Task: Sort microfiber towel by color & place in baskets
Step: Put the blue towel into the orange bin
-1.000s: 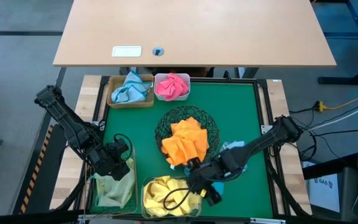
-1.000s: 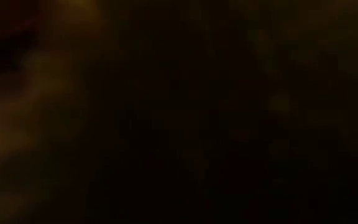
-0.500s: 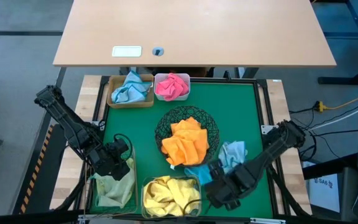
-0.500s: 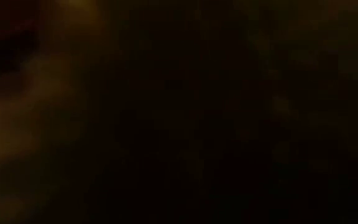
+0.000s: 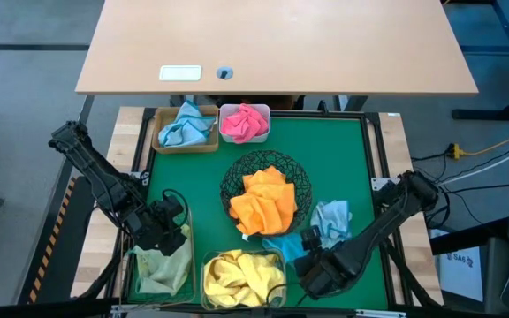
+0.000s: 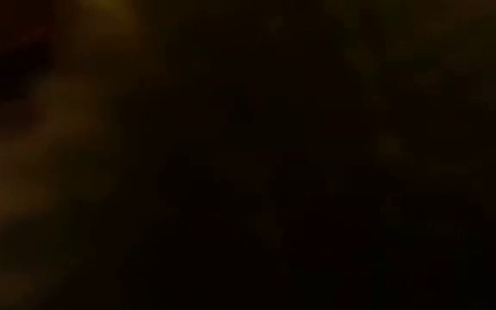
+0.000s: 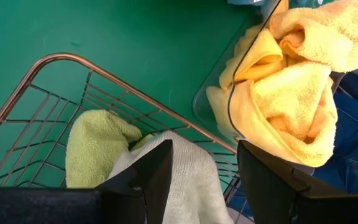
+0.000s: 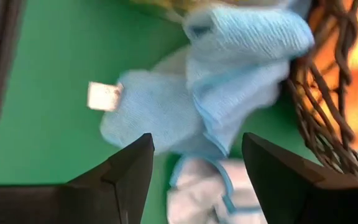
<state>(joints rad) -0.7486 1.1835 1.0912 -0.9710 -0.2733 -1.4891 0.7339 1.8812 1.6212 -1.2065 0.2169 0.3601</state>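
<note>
Near the front tabletop edge, the right end effector stood spread over blue towels; its wrist view alone showed their white tag.

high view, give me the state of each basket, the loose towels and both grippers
tan tray: holds a light blue towel
white tub: holds a pink towel
black wire bowl: holds an orange towel
clear box: holds yellow towels
wire basket: holds pale green towels
loose blue towels: lying unsorted on the green mat
left gripper: jaws open, above the wire basket
right gripper: jaws open, empty, beside the loose blue towels
</note>
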